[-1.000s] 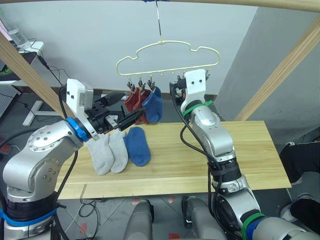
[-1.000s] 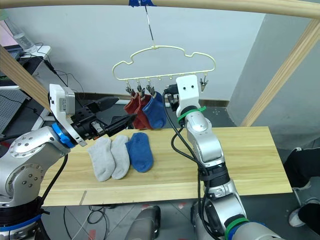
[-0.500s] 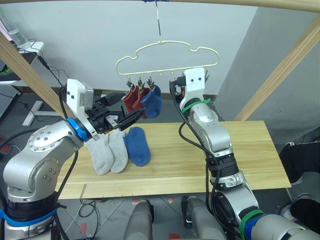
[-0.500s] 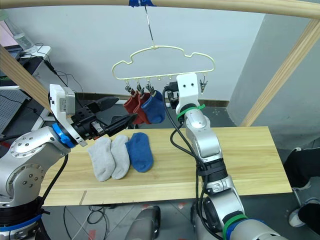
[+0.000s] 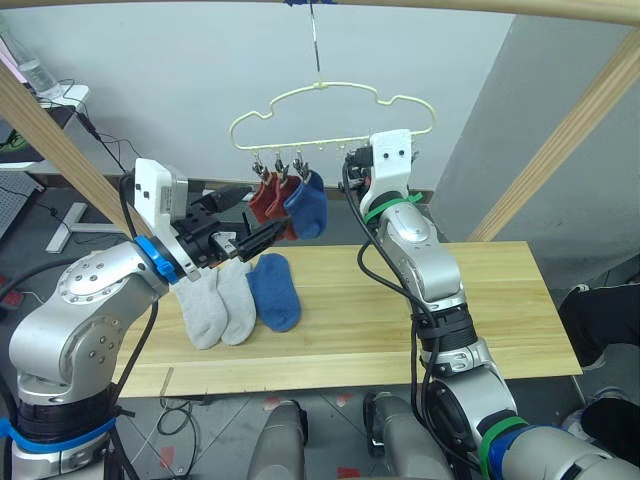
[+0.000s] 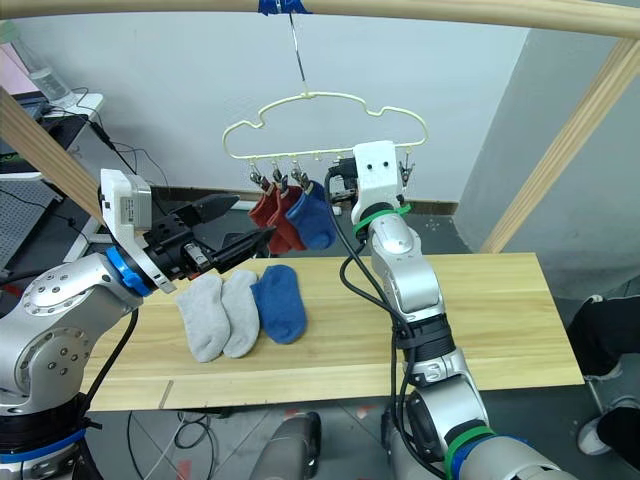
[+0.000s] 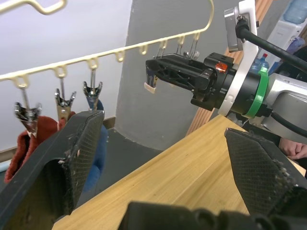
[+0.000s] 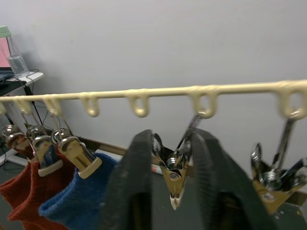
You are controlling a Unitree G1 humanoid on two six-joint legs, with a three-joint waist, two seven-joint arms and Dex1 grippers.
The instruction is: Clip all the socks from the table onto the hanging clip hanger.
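Note:
The pale yellow clip hanger (image 5: pixel 333 97) hangs from the top pole. Two rust red socks (image 5: pixel 263 199) and a blue sock (image 5: pixel 308 206) are clipped at its left end. On the table (image 5: pixel 480 300) lie two light grey socks (image 5: pixel 218 304) and one blue sock (image 5: pixel 275 291), side by side. My right gripper (image 8: pixel 173 191) is raised at the hanger's row of clips, its fingers (image 8: pixel 132 187) shut on a bare metal clip (image 8: pixel 175 165). My left gripper (image 5: pixel 258 214) is open and empty, level with the hung socks and just left of them.
Square-edged wooden beams slant down at the left (image 5: pixel 60 150) and right (image 5: pixel 560 150), joined by a top bar (image 5: pixel 450 6). Behind the left beam is a desk with a bottle (image 5: pixel 33 72) and cables. More free clips (image 8: pixel 271 175) hang to the right of the held one.
My right gripper has risen a little to the clip row, and the hanger with its hung socks has swung slightly left. The left arm and the socks on the table are unchanged.

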